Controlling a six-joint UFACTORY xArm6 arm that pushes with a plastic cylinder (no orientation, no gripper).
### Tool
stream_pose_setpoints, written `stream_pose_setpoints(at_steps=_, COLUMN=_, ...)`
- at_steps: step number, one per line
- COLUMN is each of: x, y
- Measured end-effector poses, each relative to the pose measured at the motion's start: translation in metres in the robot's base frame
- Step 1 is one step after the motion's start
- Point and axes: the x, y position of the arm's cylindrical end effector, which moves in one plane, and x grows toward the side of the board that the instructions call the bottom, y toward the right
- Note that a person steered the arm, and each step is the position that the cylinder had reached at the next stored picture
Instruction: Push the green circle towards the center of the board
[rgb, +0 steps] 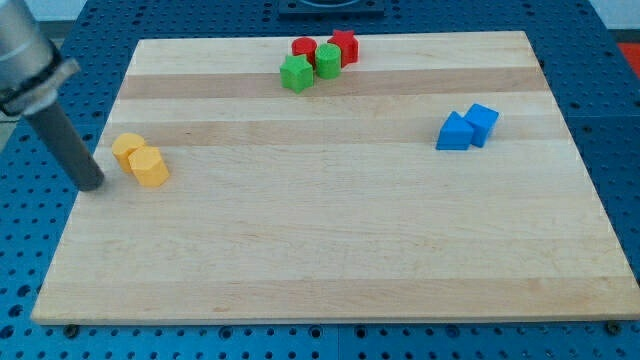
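Observation:
The green circle (327, 60) sits near the view's top edge of the wooden board (330, 250), in a tight cluster. A green star-like block (296, 74) lies just left of it and lower, a red circle (304, 48) above and to its left, and a red star-like block (344, 47) to its upper right. My tip (92, 184) rests at the board's left edge, far left of and below the green circle, just left of the yellow blocks.
Two yellow blocks, one (128, 150) and a hexagon-like one (151, 167), touch each other near the left edge. Two blue blocks, a triangle-like one (454, 132) and a cube (482, 123), sit together at the right. A blue pegboard surface (610, 60) surrounds the board.

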Motion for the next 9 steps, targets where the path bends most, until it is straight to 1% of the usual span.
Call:
stream_pose_setpoints(at_steps=2, x=-0.069, y=0.047)
stream_pose_setpoints(at_steps=5, x=-0.005, y=0.061)
stream_pose_setpoints(at_steps=6, x=-0.010, y=0.061)
stream_pose_setpoints(at_steps=8, x=-0.030, y=0.001)
stream_pose_setpoints(at_steps=9, x=-0.030, y=0.001)
